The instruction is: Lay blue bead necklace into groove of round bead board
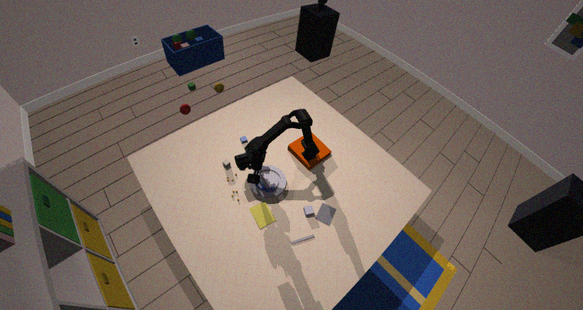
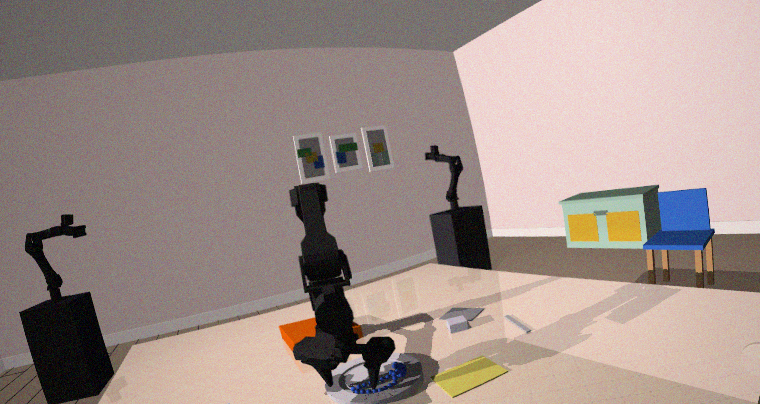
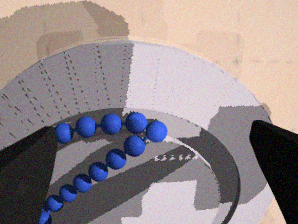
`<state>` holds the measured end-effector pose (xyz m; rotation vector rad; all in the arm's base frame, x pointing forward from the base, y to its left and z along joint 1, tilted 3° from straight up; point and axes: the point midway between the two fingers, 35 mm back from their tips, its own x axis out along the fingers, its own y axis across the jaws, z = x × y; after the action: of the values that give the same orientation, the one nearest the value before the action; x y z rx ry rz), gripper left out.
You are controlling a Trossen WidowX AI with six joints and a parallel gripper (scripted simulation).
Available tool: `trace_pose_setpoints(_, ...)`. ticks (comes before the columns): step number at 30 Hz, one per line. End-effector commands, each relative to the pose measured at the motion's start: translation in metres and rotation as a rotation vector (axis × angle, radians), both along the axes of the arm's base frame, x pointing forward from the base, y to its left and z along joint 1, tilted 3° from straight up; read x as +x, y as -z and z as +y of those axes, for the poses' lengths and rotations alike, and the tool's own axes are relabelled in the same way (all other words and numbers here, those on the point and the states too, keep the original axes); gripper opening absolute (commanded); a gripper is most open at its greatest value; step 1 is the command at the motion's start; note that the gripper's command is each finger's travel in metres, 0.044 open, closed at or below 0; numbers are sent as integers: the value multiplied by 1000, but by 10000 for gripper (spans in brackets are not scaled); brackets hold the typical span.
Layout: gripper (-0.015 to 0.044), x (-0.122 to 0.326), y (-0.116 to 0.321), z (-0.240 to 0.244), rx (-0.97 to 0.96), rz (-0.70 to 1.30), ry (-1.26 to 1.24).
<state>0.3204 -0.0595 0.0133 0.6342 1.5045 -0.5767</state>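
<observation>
"Blue bead necklace (image 1: 267, 189) (image 2: 398, 369) (image 3: 112, 123): where is it?"

"On the desk (image 1: 195, 144) (image 2: 212, 358) (image 3: 260, 30) sits the round bead board (image 1: 283, 185) (image 2: 415, 374) (image 3: 170, 75), with the necklace on it."

"And the end effector (image 1: 255, 178) (image 2: 351, 385) (image 3: 157, 133)?"

"Low over the board, fingers spread about as wide as they go, holding nothing."

"Beads all in the groove?"

"No. One run follows its curve, then doubles back sharply, slanting across the board's middle."

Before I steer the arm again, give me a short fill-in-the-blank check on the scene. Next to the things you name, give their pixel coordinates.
1. The gripper (image 1: 253, 176) (image 2: 351, 382) (image 3: 157, 133) is ____, with nothing between its fingers.
2. The beads of the necklace (image 1: 267, 189) (image 2: 380, 384) (image 3: 111, 124) are coloured ____.
3. The bead board (image 1: 281, 187) (image 2: 416, 375) (image 3: 165, 75) has a ____ outline.
4. The flat sheet (image 1: 261, 215) (image 2: 470, 375) near the board is ____.

Missing words: open; blue; round; yellow
</observation>
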Motion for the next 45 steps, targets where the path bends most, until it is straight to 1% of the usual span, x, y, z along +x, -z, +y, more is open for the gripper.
trace_pose_setpoints(1,440,0,-1,0,1,-1,-6)
trace_pose_setpoints(7,440,0,-1,0,1,-1,-6)
trace_pose_setpoints(9,387,0,-2,0,1,-4,-69)
trace_pose_setpoints(10,361,0,-4,0,2,-7,-147)
trace_pose_setpoints(19,125,-1,-23,0,5,-43,-1019)
trace_pose_setpoints(22,120,-2,-29,0,6,-55,-1309)
trace_pose_setpoints(24,120,-2,-32,0,7,-60,-1434)
trace_pose_setpoints(37,120,-2,-32,0,7,-60,-1450)
trace_pose_setpoints(43,120,-2,-14,1,7,-60,-1450)
trace_pose_setpoints(45,120,-1,-22,0,-5,-67,-1442)
